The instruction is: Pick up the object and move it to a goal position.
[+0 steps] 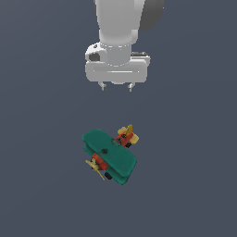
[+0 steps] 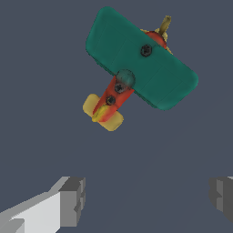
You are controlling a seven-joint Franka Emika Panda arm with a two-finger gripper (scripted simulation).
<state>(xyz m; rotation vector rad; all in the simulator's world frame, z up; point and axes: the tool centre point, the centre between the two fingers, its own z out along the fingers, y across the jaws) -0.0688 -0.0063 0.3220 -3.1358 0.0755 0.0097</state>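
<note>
Only non-task item: flat, uniform dark grey-blue worktop point(image 1: 41, 185). No markings or edges visible on it; probably one continuous surface, hard to confirm.

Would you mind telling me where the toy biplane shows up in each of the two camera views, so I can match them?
Exterior view: the toy biplane lies on the floor just below the picture's centre, under the open gripper, apart from it.
Wrist view: the biplane fills the upper middle, beyond the fingertips.
Shared landmark: its broad teal top wing.

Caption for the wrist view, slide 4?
Open gripper hovering short of a toy biplane lying on the gray floor.
</note>
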